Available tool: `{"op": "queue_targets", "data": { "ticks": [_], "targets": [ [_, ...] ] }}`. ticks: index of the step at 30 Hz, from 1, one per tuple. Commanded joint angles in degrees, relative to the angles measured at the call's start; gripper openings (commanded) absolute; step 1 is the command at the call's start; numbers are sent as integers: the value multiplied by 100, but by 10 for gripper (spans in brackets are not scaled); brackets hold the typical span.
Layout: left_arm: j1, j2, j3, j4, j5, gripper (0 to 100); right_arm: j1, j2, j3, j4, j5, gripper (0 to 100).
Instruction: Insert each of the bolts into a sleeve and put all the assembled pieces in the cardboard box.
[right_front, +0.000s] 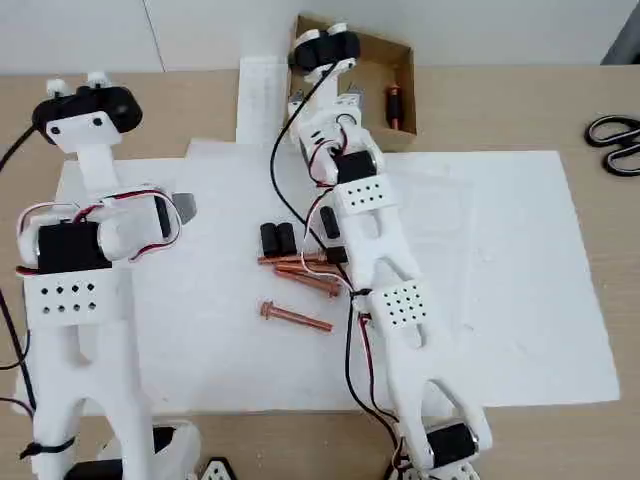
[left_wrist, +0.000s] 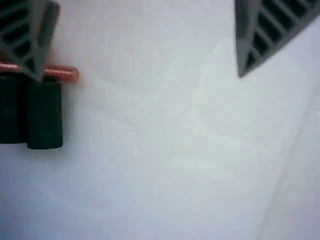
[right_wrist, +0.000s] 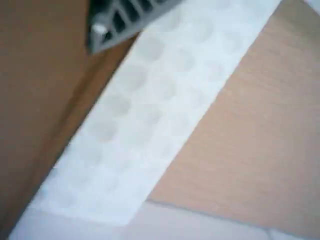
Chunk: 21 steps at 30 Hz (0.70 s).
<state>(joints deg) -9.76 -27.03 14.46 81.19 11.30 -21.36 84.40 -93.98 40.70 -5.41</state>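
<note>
Your left gripper (left_wrist: 140, 76) hangs near the sleeves (left_wrist: 37, 112), fingers (left_wrist: 267, 30) released; bolts (right_front: 300, 265) lie just beside those sleeves; come down askew and you risk knocking a sleeve rolling, or pinching a bolt too.

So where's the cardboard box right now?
High view: the cardboard box sits at the table's far edge, mid-width, just beyond the white sheet, a coppery piece inside.
</note>
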Motion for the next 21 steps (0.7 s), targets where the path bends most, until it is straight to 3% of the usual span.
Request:
{"op": "queue_targets", "data": {
  "ticks": [1,21],
  "targets": [
    [18,-141,-31,-26,-62,239,-180,-57,-114,-110,-44,332],
    [18,-132,-31,-26,-62,239,-462,-40,-114,-101,-211,330]
  ]
}}
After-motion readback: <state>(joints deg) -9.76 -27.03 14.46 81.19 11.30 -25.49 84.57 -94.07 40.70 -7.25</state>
